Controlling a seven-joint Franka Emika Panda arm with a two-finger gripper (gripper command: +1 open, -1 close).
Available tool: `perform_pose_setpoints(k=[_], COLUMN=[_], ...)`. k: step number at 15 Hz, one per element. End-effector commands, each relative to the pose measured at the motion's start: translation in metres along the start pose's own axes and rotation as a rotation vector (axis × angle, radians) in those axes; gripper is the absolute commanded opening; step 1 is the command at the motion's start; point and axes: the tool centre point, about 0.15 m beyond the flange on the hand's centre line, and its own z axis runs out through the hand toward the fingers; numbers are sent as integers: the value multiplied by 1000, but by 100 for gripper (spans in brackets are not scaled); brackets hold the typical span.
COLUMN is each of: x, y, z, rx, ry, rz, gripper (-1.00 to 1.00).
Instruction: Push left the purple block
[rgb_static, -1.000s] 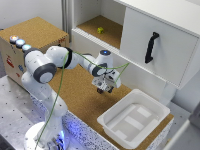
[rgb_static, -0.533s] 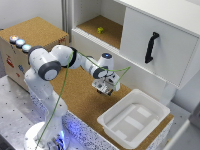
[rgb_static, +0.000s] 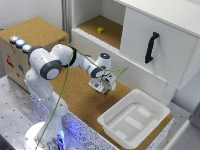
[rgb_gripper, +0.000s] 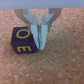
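The purple block carries yellow letters, an O on top and an E on its side, and rests on the cork surface. My gripper reaches down right beside it, its two fingers drawn together with nothing between them, and one finger's edge is against the block's side. In the exterior view the gripper hangs low over the cork board, and the block is hidden under the hand.
A white plastic tray sits on the cork toward the exterior view's right. Behind stands a white cabinet with a black door handle and an open shelf holding a small yellow object. A cork-topped box stands at the left.
The hand has shifted slightly toward the exterior view's left over the cork. The fingers have closed.
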Motion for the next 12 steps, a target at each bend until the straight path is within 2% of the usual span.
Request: perform_pose_setpoints(k=[1, 6, 12], x=[-20, -25, -28], y=[-49, -88, -136], z=[-12, -11, 0], rx=[19, 77, 101], ry=[36, 34, 29], rz=[37, 12, -67], gripper=[-100, -100, -100])
